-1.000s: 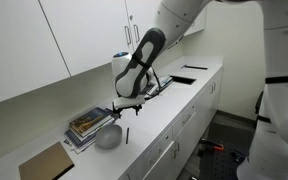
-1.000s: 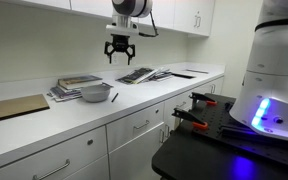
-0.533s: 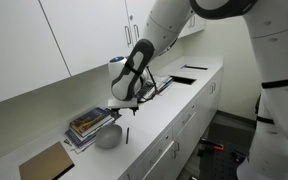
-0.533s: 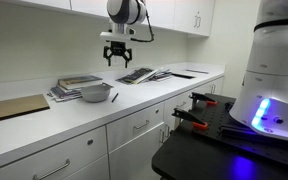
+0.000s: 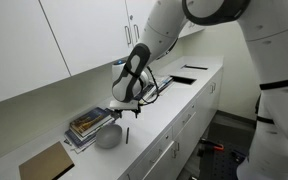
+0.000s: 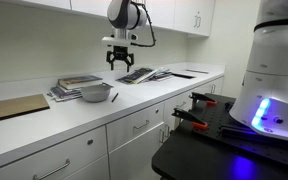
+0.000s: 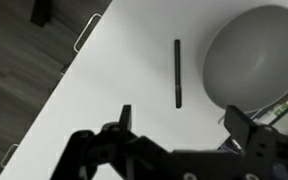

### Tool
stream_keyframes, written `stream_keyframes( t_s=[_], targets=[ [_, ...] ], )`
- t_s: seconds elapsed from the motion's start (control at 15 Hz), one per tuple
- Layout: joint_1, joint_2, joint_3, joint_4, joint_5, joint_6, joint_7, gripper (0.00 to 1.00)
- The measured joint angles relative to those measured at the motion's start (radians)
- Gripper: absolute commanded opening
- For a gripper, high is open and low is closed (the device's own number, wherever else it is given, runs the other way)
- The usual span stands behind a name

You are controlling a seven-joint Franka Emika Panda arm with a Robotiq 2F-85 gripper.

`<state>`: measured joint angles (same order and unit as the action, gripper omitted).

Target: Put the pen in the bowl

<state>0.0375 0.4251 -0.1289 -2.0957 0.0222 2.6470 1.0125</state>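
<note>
One pen [image 7: 178, 72] lies flat on the bench [image 7: 124, 60], just beside the bowl [image 7: 254, 55]. Gripper [image 7: 181, 125] above, jaws spread, empty. Best: descend straddling pen's middle, jaws crosswise.

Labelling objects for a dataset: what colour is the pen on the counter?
Black. The pen shows best in the wrist view, against the white counter.
</note>
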Motion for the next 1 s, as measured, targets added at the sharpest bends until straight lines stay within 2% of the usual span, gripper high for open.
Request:
stream_keyframes(
  t_s=[0.27,0.67,0.87,0.93,1.0],
  targets=[
    [-0.012,0.103,-0.031,0.082,0.065,-0.001,-0.003,1.00],
    [-0.006,0.308,-0.059,0.258,0.071,-0.019,-0.001,1.00],
    [-0.016,0.400,-0.060,0.355,0.087,-0.048,-0.012,0.93],
    [-0.023,0.424,-0.053,0.383,0.102,-0.059,-0.026,0.88],
    [-0.034,0.445,-0.041,0.409,0.121,-0.074,-0.047,0.89]
  ],
)
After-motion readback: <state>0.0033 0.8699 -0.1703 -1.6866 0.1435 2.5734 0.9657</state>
